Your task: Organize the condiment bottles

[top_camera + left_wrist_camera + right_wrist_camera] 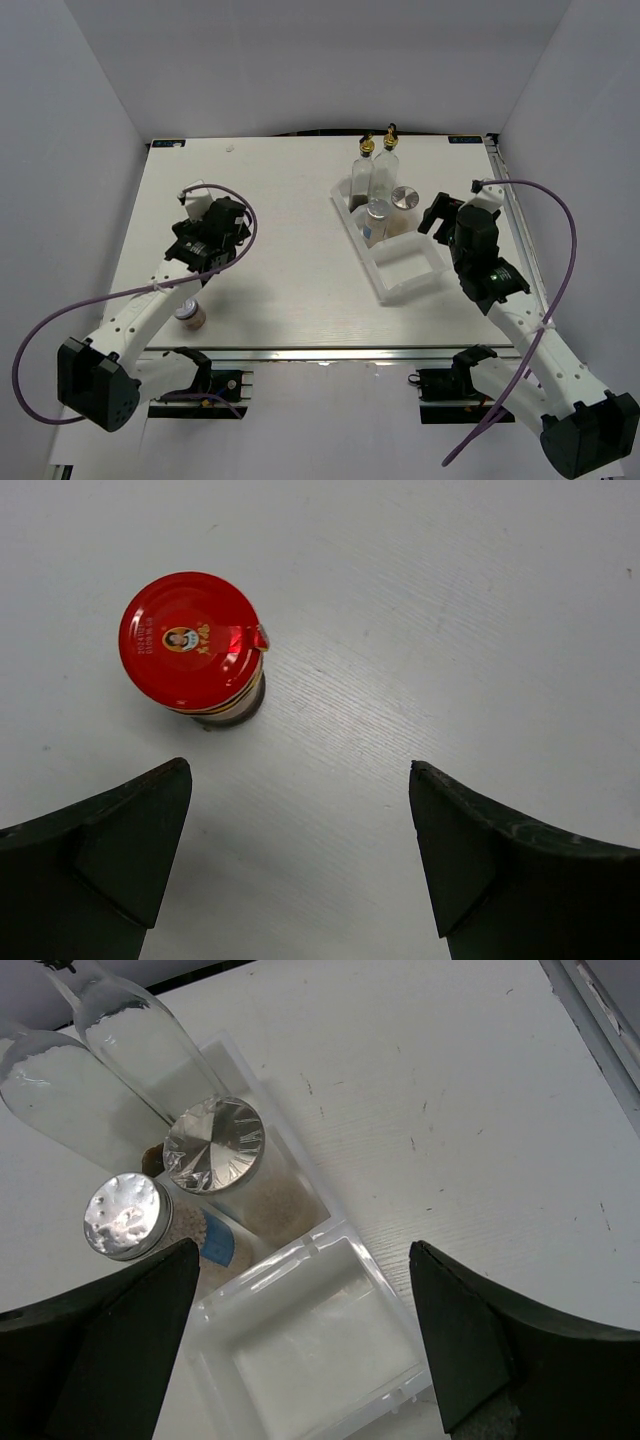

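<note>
Standing upright, red-capped jar (pixel 190 640) shows glossy lid

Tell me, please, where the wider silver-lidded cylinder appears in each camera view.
Top external: the wider silver-lidded cylinder is right of centre, just beyond the empty tray compartment.
Left wrist: not in it.
Right wrist: upper left of centre, beside the smaller cylinder.
Shared landmark: that empty compartment, below it in both views.
</note>
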Robot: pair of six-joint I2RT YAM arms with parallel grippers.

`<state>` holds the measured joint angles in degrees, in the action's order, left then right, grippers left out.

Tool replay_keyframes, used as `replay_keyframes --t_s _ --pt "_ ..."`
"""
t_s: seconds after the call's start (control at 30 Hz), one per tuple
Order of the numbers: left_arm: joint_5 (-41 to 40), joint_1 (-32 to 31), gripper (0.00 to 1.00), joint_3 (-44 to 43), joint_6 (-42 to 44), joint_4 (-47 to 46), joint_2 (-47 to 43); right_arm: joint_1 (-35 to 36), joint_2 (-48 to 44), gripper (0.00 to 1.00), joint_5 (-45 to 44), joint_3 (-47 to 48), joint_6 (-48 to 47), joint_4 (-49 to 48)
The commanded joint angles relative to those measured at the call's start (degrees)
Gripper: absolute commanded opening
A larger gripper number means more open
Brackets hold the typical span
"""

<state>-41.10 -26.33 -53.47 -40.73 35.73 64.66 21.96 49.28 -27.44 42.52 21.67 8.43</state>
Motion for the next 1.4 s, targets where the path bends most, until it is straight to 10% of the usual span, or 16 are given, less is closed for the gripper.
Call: replay_keyframes --t_s 0.0,0.77,0.87,0.93,1.1,1.37 --pt "-3.46 2.06 0.98 2.48 -4.88 3.21 -1.64 -0.51 0.29 0.89 -1.29 0.10 0.04 -3.33" --pt "1.46 17.89 0.98 -2.95 3.81 -8.13 15.84 -0.77 0.82 0.89 -1.21 0.46 -0.31 -2.36" --pt "3.83 18.06 0.75 -2.95 4.34 -8.74 15.93 -0.86 0.38 0.89 -1.30 0.37 -0.31 -2.27" --pt "5.67 17.98 0.37 -2.34 4.69 -10.31 14.97 -0.86 0.29 0.89 -1.04 0.19 -0.57 -2.19" --pt "15.77 17.98 0.03 -0.05 6.89 -15.33 12.68 -0.86 0.29 0.89 -0.95 0.37 -0.58 -1.75" --pt "24.31 4.84 0.00 -3.12 11.27 -20.16 4.69 -0.86 -1.29 0.89 -0.51 0.46 -0.93 -0.87"
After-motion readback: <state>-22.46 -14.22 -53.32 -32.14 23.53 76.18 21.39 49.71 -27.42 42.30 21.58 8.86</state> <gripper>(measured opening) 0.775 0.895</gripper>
